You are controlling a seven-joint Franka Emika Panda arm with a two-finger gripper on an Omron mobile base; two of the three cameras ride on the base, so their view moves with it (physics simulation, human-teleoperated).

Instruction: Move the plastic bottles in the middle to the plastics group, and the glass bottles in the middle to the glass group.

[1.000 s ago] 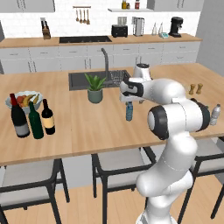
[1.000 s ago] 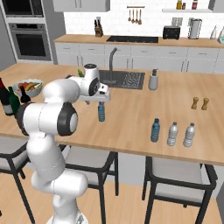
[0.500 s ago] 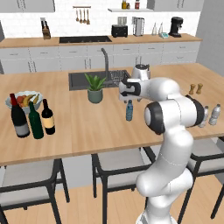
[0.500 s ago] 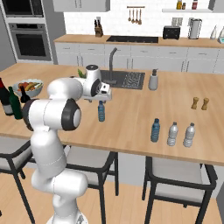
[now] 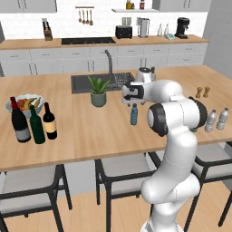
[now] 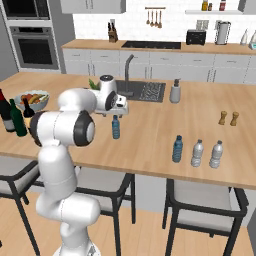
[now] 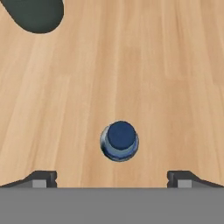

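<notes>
Progress looks partial. One blue plastic bottle (image 6: pixel 177 149) stands just beside the plastics group (image 6: pixel 207 153), the two grey-clear bottles near the front right edge of the surface (image 6: pixel 150 125), so that one reads as done. On the left, the dark wine bottle with yellowish label (image 5: pixel 50 121) stands next to the green bottle (image 5: pixel 36 125) and the bigger wine bottle (image 5: pixel 19 121), close to the fruit bowl (image 5: pixel 25 103); judging by that, the glass part also looks done.

Left to do: the second blue plastic bottle (image 5: pixel 134 114) is in the middle of the surface, upright, well apart from both groups, in front of the potted plant (image 5: pixel 98 90) and the sink (image 5: pixel 93 82).

Arm pose: folded forward over the middle of the surface, wrist bent so the end effector (image 5: pixel 130 100) points straight down right above that bottle. In the hand view the bottle's dark blue cap (image 7: pixel 120 136) sits centred between the two fingertips (image 7: pixel 41 178), seen from the top. End effector is spread wide, released, grasping nothing; the tips are above the cap, not around the body. No contact visible.

Likely step in hand: lining up over the last blue bottle before descending to take it. The salt and pepper shakers (image 6: pixel 228 118) are further back right, not involved.
</notes>
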